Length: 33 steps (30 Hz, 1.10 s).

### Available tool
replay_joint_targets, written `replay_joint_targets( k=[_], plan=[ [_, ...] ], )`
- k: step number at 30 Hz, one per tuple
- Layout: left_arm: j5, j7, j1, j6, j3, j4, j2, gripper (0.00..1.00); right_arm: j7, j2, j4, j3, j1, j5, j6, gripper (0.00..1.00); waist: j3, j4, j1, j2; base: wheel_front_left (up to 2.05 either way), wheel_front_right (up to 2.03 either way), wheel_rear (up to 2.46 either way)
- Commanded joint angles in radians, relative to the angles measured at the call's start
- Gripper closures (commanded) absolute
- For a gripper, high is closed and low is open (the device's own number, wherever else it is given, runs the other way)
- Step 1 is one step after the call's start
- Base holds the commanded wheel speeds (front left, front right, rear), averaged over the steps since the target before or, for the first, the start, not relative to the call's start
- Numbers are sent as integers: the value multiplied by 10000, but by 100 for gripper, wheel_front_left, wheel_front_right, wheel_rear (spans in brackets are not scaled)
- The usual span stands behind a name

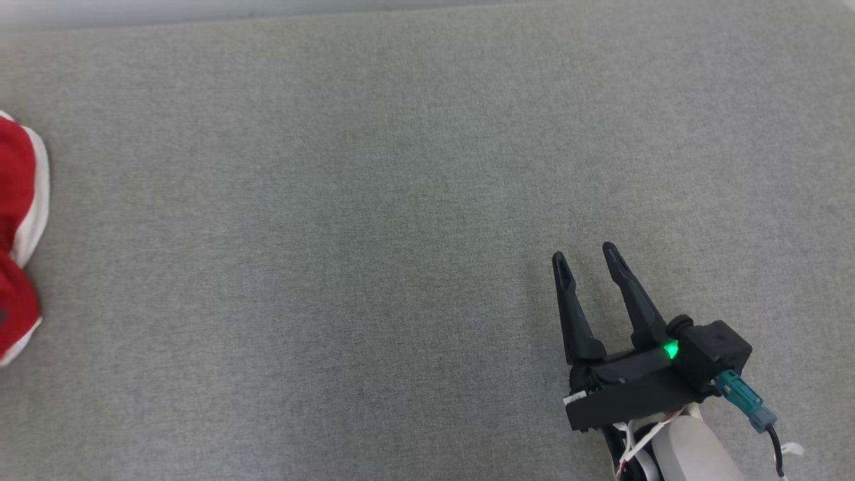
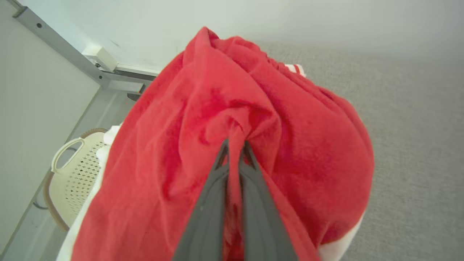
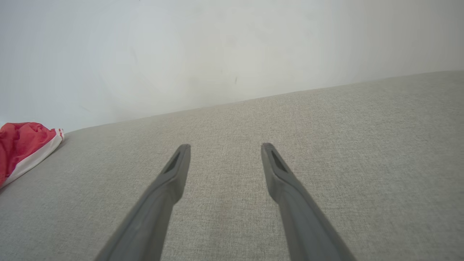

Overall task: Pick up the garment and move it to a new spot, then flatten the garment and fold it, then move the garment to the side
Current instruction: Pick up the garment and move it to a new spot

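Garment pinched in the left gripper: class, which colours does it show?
The fleecy garment is red with white edging; left wrist view shows it best.

Red crumpled cloth garment [image 2: 308,145]: soft matt fabric with a faint fleecy nap, edged in a band of white cloth. Grey fabric-covered tabletop [image 1: 401,200]: matt, finely woven, slightly rough. Dark long-fingered left claw [image 2: 236,142] and dark long-fingered right claw [image 1: 585,252]: smooth matt plastic. Pale rounded forearm shell [image 1: 688,454]: smooth, faintly glossy plastic. Cream perforated plastic basket [image 2: 76,174]: smooth, low sheen. Grey straight metal frame bar [image 2: 54,39]: dull, satin finish. White wall [image 3: 217,54]: smooth and matt.
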Motion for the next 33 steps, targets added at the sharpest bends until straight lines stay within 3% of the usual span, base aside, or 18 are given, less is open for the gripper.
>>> replay_joint_targets(
  k=[1,10,16,22,33],
  plan=[
    [-33,-406,33,-65,13,-116,85,100,-8,-4,23,-41,151,-28,34,0,-132,88,0,-1,0,0,0],
    [-63,-2461,-834,-498,-292,-1407,-149,100,-7,-8,84,-231,372,-48,35,0,-609,440,0,-1,0,0,0],
    [-116,-2910,-1455,-756,-802,-3092,-661,100,-7,-8,116,-322,387,134,34,0,-873,471,0,-1,0,0,0],
    [-465,-2512,-1533,-847,-1225,-4966,-1213,100,-7,-6,93,-371,460,291,34,0,-1012,50,0,-1,0,0,0],
    [-1616,-680,-219,-864,-2148,-9172,-2294,100,-9,2,122,-596,712,614,34,0,-1155,-1716,0,-1,0,0,0]
  ],
)
